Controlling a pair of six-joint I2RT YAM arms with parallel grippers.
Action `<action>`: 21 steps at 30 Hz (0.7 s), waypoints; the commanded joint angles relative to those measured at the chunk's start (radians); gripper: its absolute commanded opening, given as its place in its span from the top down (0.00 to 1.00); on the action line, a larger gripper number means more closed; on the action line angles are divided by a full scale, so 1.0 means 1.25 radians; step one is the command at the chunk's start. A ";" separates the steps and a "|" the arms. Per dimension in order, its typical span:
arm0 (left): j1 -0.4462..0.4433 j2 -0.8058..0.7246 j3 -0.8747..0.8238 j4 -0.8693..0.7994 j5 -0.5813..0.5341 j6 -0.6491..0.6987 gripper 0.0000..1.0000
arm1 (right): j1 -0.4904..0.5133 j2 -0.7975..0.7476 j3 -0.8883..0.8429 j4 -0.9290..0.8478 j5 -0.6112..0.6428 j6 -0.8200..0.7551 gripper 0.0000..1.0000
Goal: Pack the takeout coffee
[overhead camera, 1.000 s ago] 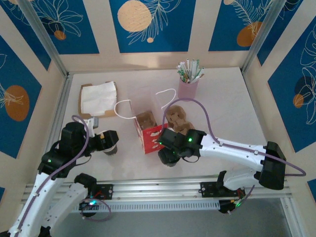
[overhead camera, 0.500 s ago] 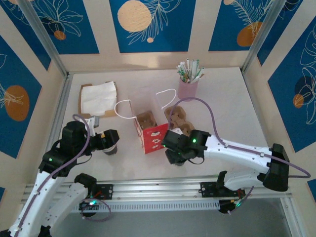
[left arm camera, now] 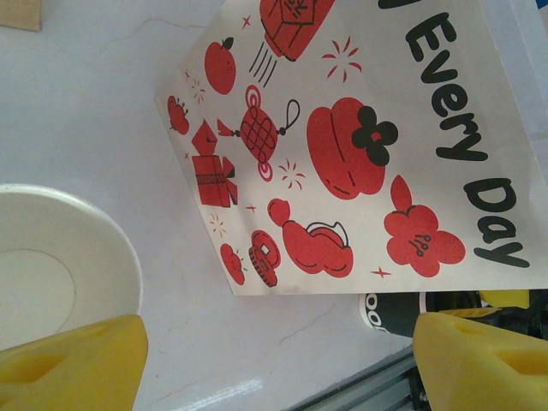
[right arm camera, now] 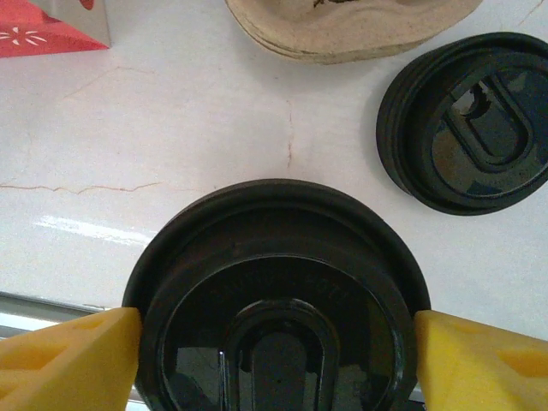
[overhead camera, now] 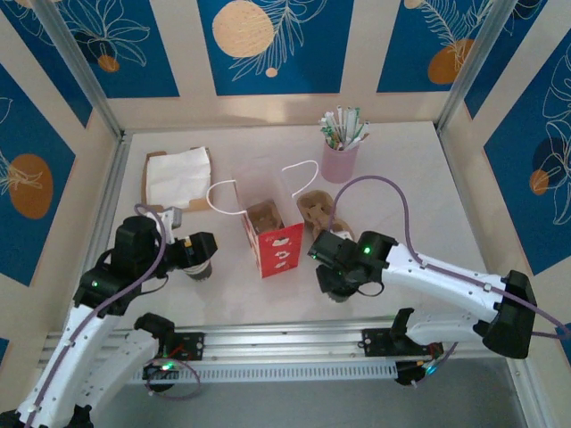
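Now your right gripper clamps the takeout coffee at its lid; the bag stands just left, mouth up.

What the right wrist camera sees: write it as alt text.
A round black plastic lid is gripped between the right gripper's yellow fingertips. On the white table lie a second flat black lid, a tan cardboard stack and a red bag corner.
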 commanded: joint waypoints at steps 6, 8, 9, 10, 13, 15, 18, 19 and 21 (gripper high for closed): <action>0.011 -0.001 -0.010 0.022 0.022 -0.008 0.19 | -0.060 0.001 0.027 -0.059 -0.093 0.001 0.17; 0.011 0.000 -0.013 0.026 0.024 -0.008 0.19 | -0.066 0.002 0.032 -0.060 -0.098 -0.005 0.17; 0.011 0.000 -0.013 0.027 0.025 -0.008 0.19 | -0.067 0.004 0.035 -0.060 -0.101 -0.008 0.17; 0.011 0.000 -0.012 0.027 0.024 -0.009 0.19 | -0.069 0.006 0.039 -0.062 -0.101 -0.011 0.17; 0.011 0.001 -0.012 0.028 0.026 -0.008 0.19 | -0.078 0.022 0.052 -0.069 -0.102 -0.022 0.16; 0.010 0.000 -0.011 0.027 0.026 -0.008 0.19 | -0.088 0.033 0.061 -0.074 -0.104 -0.031 0.15; 0.011 0.000 -0.012 0.027 0.026 -0.008 0.19 | -0.103 0.047 0.076 -0.083 -0.114 -0.047 0.16; 0.011 0.000 -0.012 0.026 0.026 -0.009 0.19 | -0.107 0.050 0.078 -0.085 -0.116 -0.049 0.16; 0.011 -0.001 -0.013 0.026 0.026 -0.009 0.19 | -0.115 0.053 0.081 -0.089 -0.120 -0.054 0.16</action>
